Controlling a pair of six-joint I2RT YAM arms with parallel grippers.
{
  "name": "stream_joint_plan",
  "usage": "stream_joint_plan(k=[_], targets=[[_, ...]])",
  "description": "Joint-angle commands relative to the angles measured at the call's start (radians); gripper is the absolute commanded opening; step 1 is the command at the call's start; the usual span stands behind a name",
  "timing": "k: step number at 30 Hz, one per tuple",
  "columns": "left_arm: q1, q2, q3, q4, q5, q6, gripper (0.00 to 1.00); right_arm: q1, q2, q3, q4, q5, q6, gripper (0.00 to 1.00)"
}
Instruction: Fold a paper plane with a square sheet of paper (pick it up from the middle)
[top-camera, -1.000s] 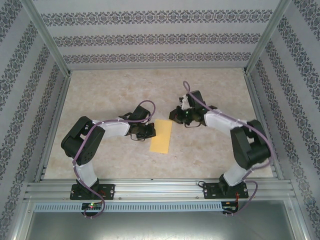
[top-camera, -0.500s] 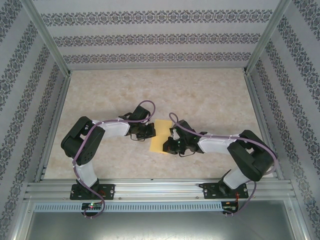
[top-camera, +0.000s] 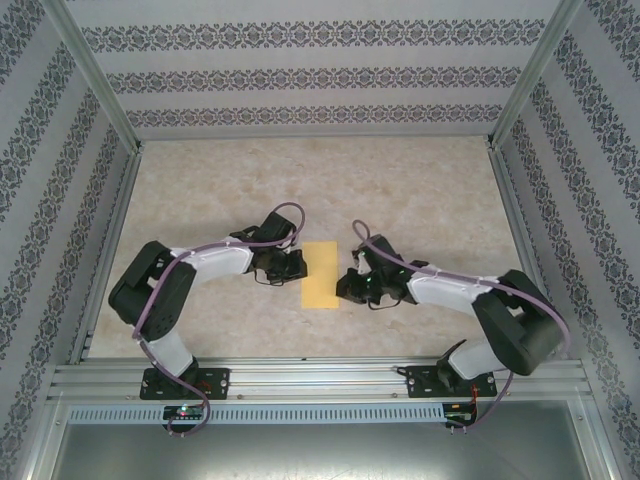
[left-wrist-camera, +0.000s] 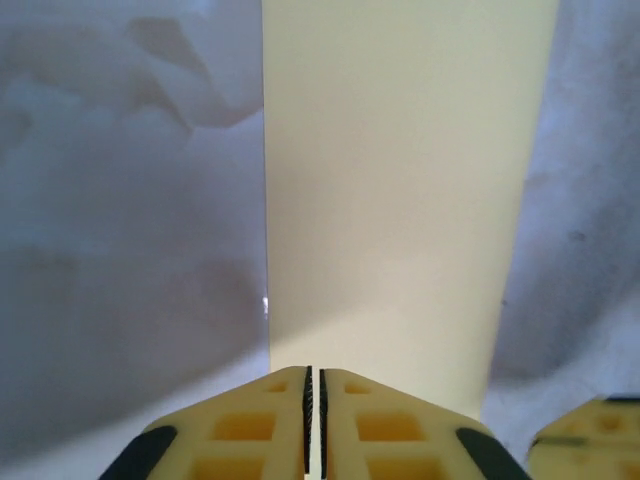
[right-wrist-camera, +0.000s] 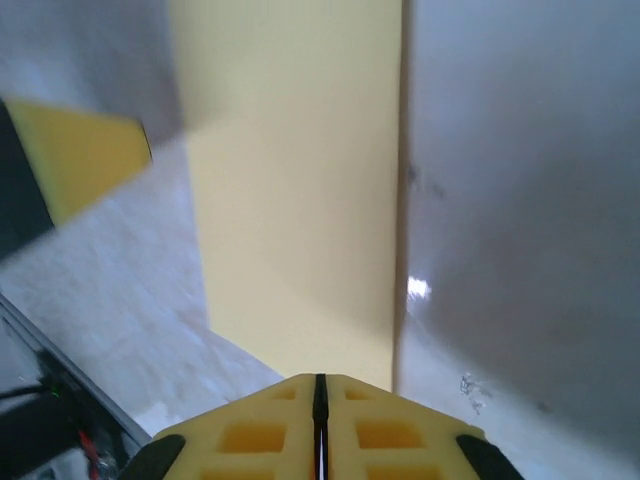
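Paper sheet, yellow, folded to a narrow strip, lies flat. Left gripper sits just left of it and right gripper just right, both clenched on nothing.

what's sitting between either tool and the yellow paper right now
Nothing visible. The yellow paper lies flat on the table, with the left tool at its left edge and the right tool at its right edge, both tools' fingertips right at the sheet. No other object lies between them.

Beige marbled table between patterned walls.
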Motion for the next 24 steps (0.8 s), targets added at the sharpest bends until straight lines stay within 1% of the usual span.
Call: stream_joint_plan(k=[1, 2, 3, 5, 6, 11, 15, 17, 18, 20, 22, 23, 24], targets=[[-0.011, -0.100, 0.072, -0.145, -0.108, 0.011, 0.26, -0.068, -0.054, 0.085, -0.163, 0.051, -0.083, 0.24], [-0.009, -0.112, 0.085, -0.176, -0.146, 0.016, 0.27, -0.081, -0.049, 0.106, -0.197, 0.068, -0.099, 0.29], [-0.006, -0.124, 0.093, -0.200, -0.177, 0.016, 0.27, -0.091, -0.032, 0.133, -0.238, 0.087, -0.114, 0.32], [0.012, -0.140, 0.091, -0.218, -0.194, 0.006, 0.27, -0.094, 0.013, 0.176, -0.257, 0.077, -0.124, 0.38], [0.027, -0.146, 0.081, -0.213, -0.190, -0.004, 0.28, -0.091, 0.039, 0.192, -0.245, 0.058, -0.123, 0.38], [0.092, -0.194, 0.010, -0.142, -0.136, -0.037, 0.29, -0.072, 0.136, 0.255, -0.220, 0.057, -0.111, 0.34], [0.106, -0.250, -0.061, -0.046, -0.131, -0.045, 0.33, -0.041, 0.152, 0.269, -0.153, 0.060, -0.080, 0.36], [0.106, -0.276, -0.099, 0.007, -0.130, -0.046, 0.34, -0.003, 0.144, 0.275, -0.140, 0.116, -0.073, 0.39], [0.107, -0.296, -0.125, 0.036, -0.135, -0.053, 0.37, 0.020, 0.135, 0.276, -0.140, 0.162, -0.075, 0.41], [0.108, -0.337, -0.171, 0.090, -0.150, -0.064, 0.38, 0.070, 0.102, 0.272, -0.127, 0.271, -0.100, 0.45], [0.108, -0.390, -0.226, 0.149, -0.185, -0.086, 0.49, 0.118, 0.066, 0.247, -0.095, 0.393, -0.127, 0.51], [0.109, -0.410, -0.245, 0.164, -0.205, -0.100, 0.54, 0.125, 0.060, 0.241, -0.093, 0.418, -0.121, 0.55], [0.114, -0.429, -0.261, 0.170, -0.222, -0.116, 0.60, 0.114, 0.062, 0.245, -0.116, 0.410, -0.103, 0.56]])
